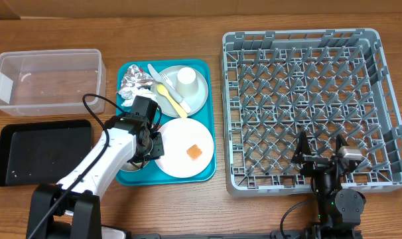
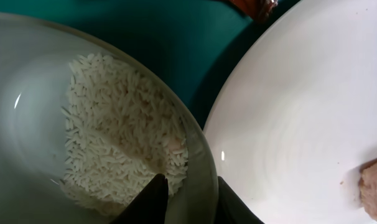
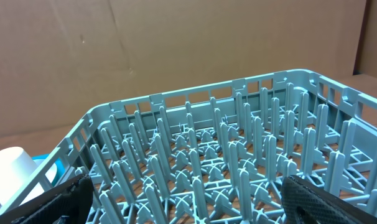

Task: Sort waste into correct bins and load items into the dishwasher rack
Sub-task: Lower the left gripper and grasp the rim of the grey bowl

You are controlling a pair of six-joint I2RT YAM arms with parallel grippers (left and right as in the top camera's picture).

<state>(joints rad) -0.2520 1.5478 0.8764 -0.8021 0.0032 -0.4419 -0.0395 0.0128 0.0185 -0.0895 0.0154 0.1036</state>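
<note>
My left gripper [image 1: 148,142] is over the teal tray, its jaws [image 2: 188,183] closing on the rim of the small bowl [image 2: 39,124], one finger inside and one outside. The bowl holds white rice [image 2: 120,124]. Beside it lies the white plate [image 1: 181,143] with the orange cube [image 1: 194,152]. The grey-green plate [image 1: 196,96] carries the white cup [image 1: 186,78], the yellow fork [image 1: 169,96] and pale cutlery [image 1: 154,72]. The foil ball [image 1: 131,81] and napkin [image 1: 127,98] lie at the tray's left. My right gripper [image 1: 320,151] is open over the rack [image 1: 307,99], near its front edge.
The clear tub [image 1: 48,79] stands at the far left, with the black tray [image 1: 45,149] in front of it. The teal tray [image 1: 207,119] lies between them and the rack. In the right wrist view the rack's pegs [image 3: 226,155] stand between my open fingers [image 3: 195,205].
</note>
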